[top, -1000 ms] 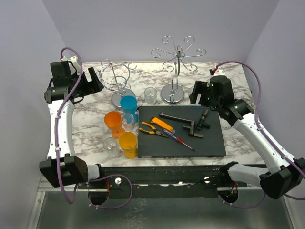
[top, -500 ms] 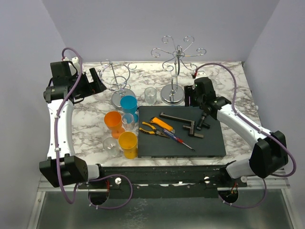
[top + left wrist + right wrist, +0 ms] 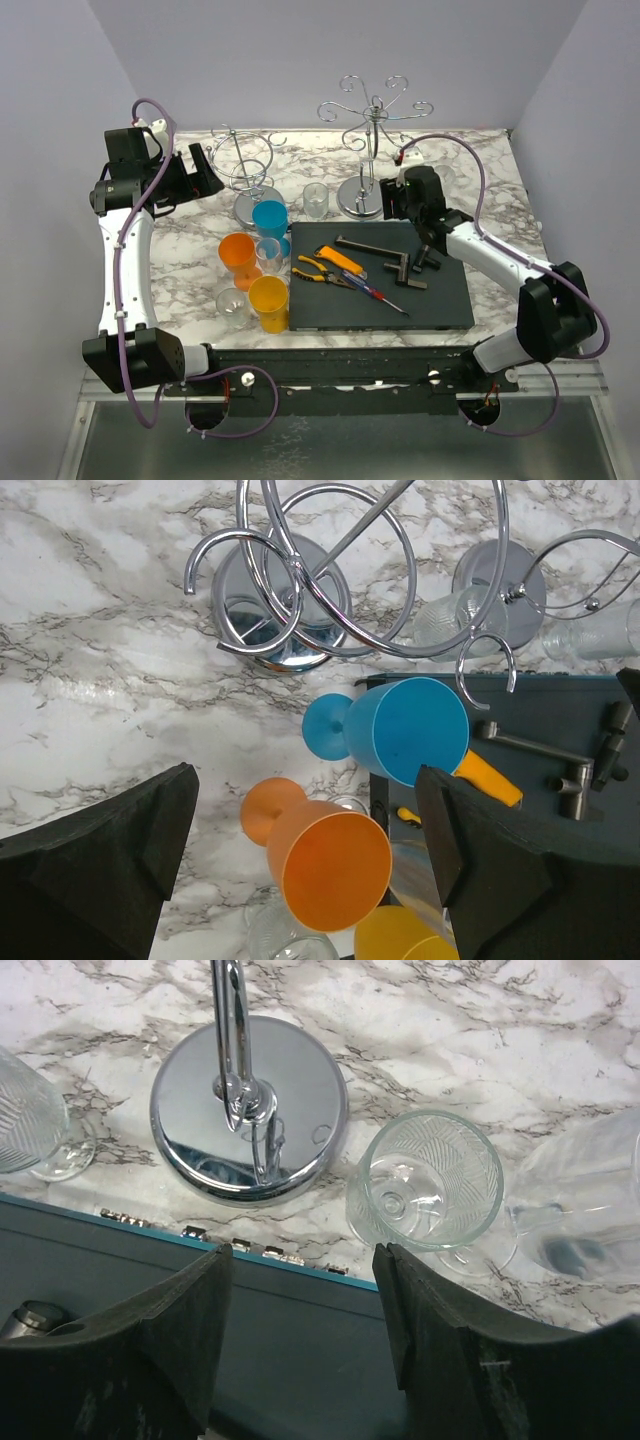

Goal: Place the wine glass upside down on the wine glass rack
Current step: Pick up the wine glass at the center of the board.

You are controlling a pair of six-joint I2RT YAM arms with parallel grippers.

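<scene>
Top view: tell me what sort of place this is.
Probably a robot test bench, not a kitchen: plain walls box in a marble-patterned table, and staged props mix a wine glass rack, plastic cups and a tool mat.

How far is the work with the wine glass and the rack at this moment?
Done: nothing yet; no glass hangs on the wine glass rack. In hand: the right end effector is open, close to a clear wine glass standing upright beside the rack's base, not gripped. Left: grasp it, turn it over, hang it.
</scene>
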